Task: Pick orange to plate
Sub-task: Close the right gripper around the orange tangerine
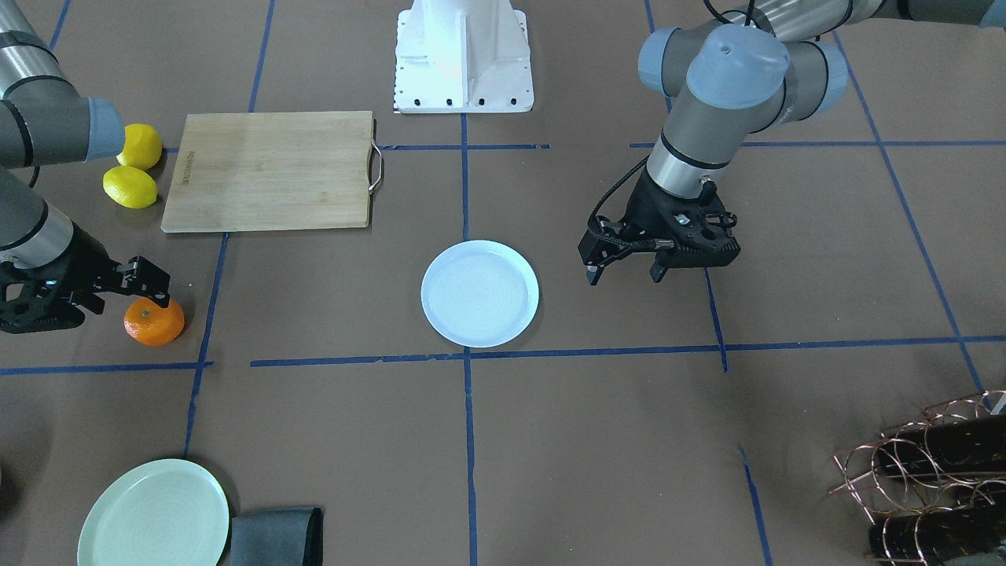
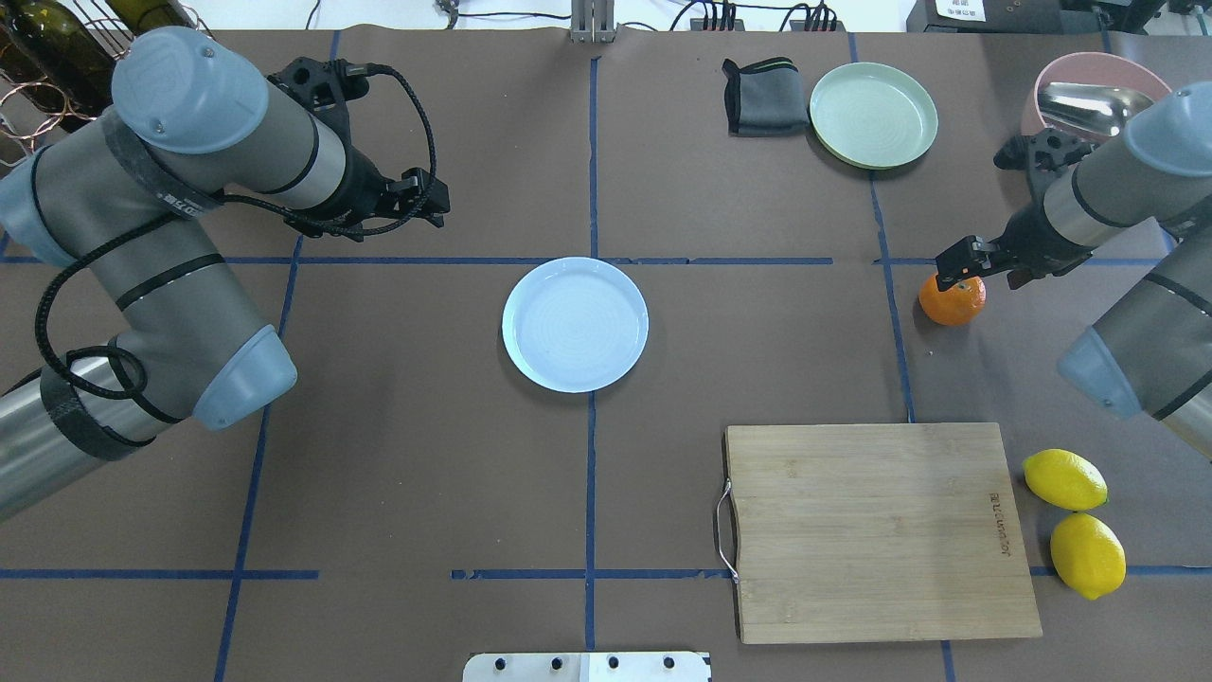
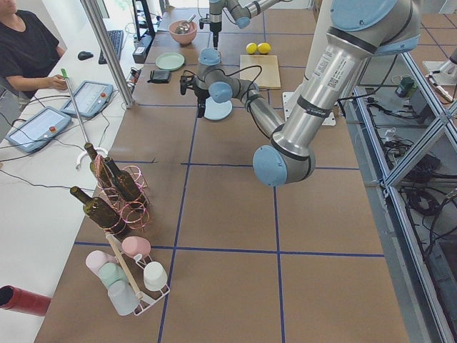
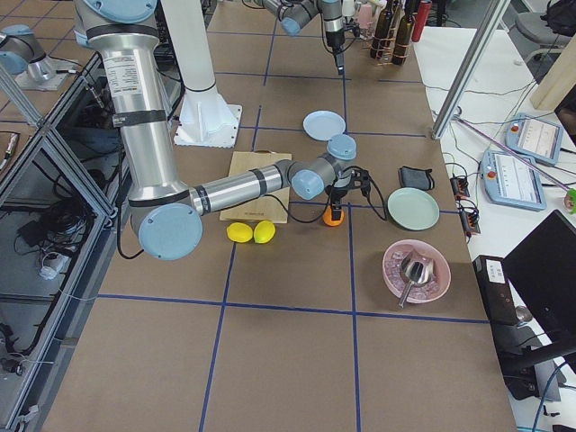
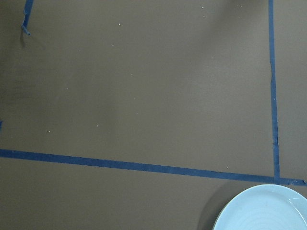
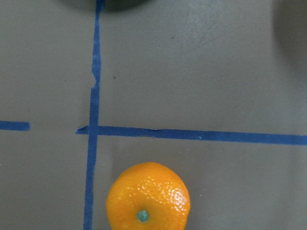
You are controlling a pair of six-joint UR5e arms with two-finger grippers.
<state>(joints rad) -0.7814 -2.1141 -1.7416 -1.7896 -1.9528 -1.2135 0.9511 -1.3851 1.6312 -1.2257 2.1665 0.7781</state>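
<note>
The orange [image 1: 154,322] rests on the brown table at the robot's right, also seen as the orange [image 2: 952,299] and, low in the right wrist view, the orange [image 6: 148,199]. My right gripper [image 1: 122,295] hovers just over it, open, one finger above the fruit's top and not closed on it. The pale bluish plate [image 1: 479,293] sits bare at the table's centre, shown again as the plate [image 2: 575,324]. My left gripper [image 1: 625,273] hangs open and holds nothing, to the plate's side, about a plate's width off.
A wooden cutting board [image 2: 881,530] lies on the robot's right, with two lemons [image 2: 1075,516] beside it. A pale green plate [image 2: 873,114], a folded grey cloth [image 2: 765,95] and a pink bowl [image 2: 1089,95] sit at the far right. Bottles in a wire rack [image 2: 38,57] stand far left.
</note>
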